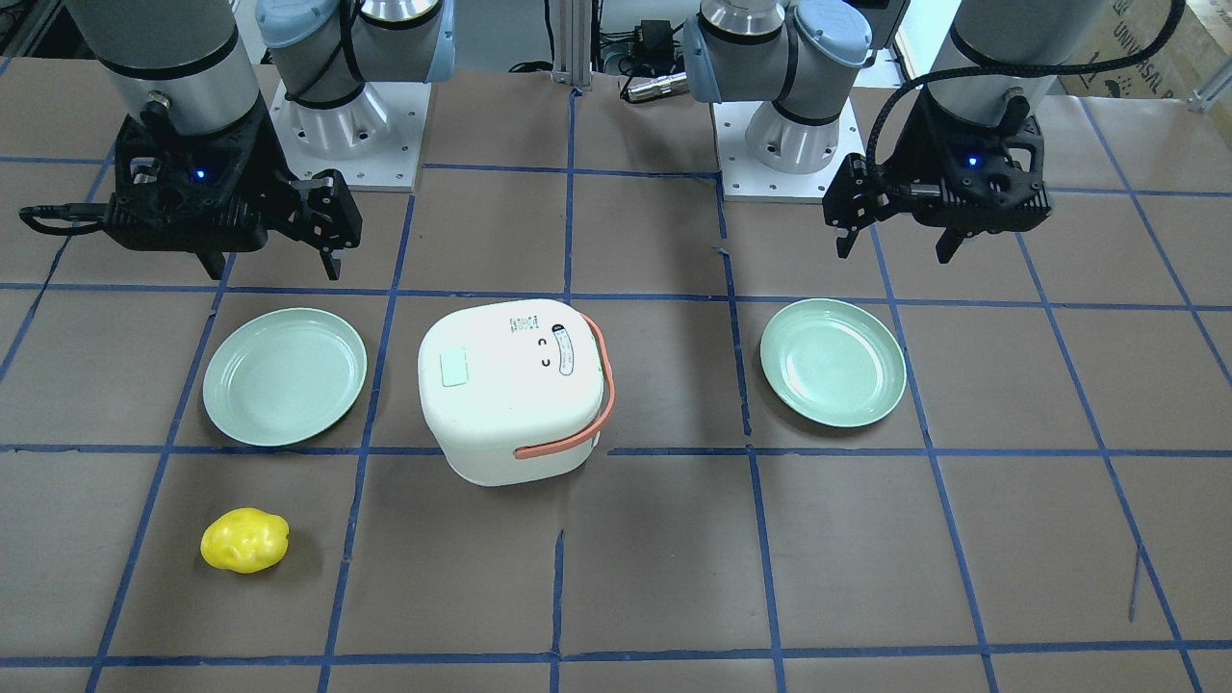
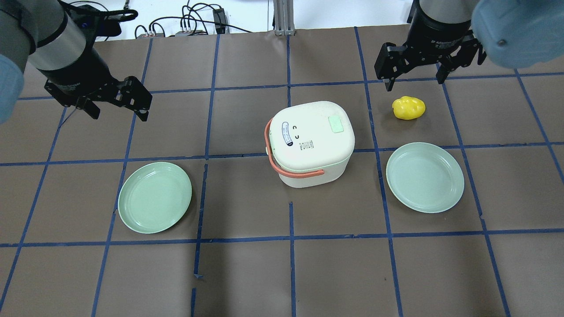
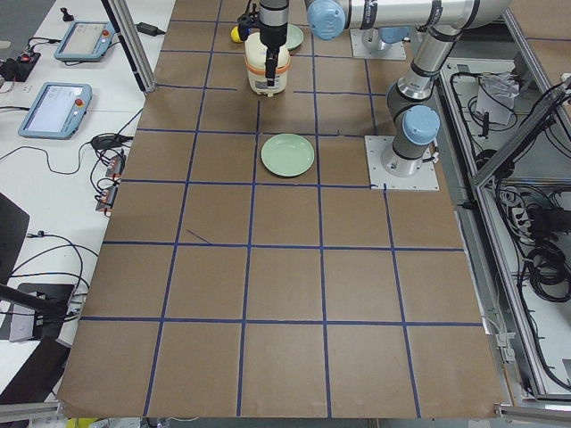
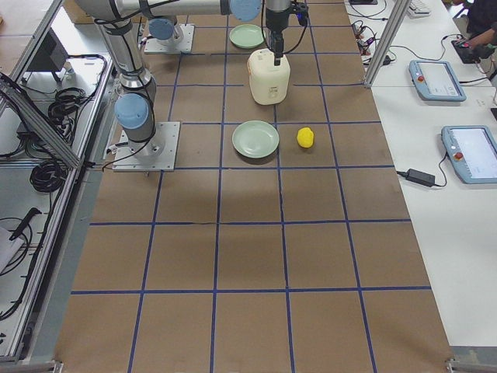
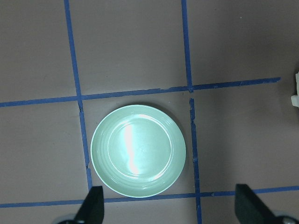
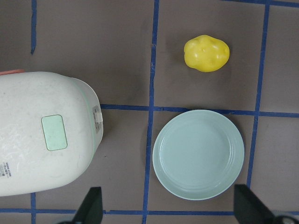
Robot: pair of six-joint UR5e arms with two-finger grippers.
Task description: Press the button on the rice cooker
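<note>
The white rice cooker [image 2: 310,143] with an orange handle stands at the table's middle. Its pale green button [image 2: 336,124] is on the lid; it also shows in the front view [image 1: 453,368] and the right wrist view [image 6: 54,132]. My left gripper [image 2: 119,112] is open and empty, hovering well to the cooker's left, above the table. My right gripper [image 2: 414,82] is open and empty, hovering to the cooker's far right, just beyond a yellow potato [image 2: 409,108]. Neither gripper touches the cooker.
A green plate [image 2: 155,197] lies left of the cooker, under my left wrist camera [image 5: 138,150]. A second green plate [image 2: 424,177] lies right of the cooker, near the potato [image 6: 206,54]. Blue tape lines cross the brown table.
</note>
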